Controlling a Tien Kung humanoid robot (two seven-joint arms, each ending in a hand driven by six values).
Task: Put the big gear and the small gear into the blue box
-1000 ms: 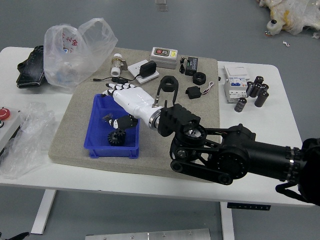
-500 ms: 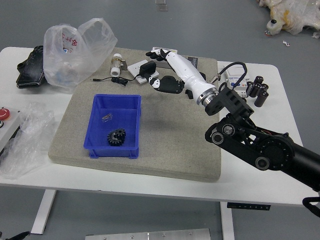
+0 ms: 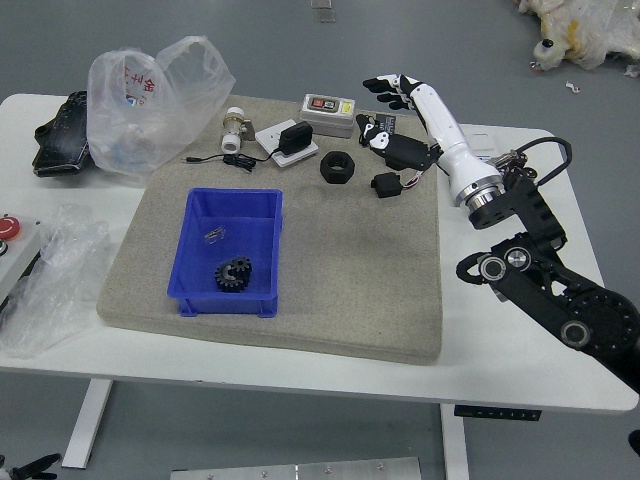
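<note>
My right hand is over the back right of the grey mat, fingers spread and holding nothing. Inside the blue box, a black toothed gear lies near the front wall, with a small shiny piece behind it, too small to identify. Outside the box, a thick black ring rests on the mat, left of my hand; no teeth are clear on it. Only black tips of my left hand show at the bottom left corner.
A grey-white device, a black adapter on a white plate and a white cylinder line the mat's back. A small black block lies below my right hand. Plastic bags are left; black cylinders stand right.
My right hand has moved from over the blue box to the back right, away from the box, uncovering the gear inside. More of my left hand's tips shows.
</note>
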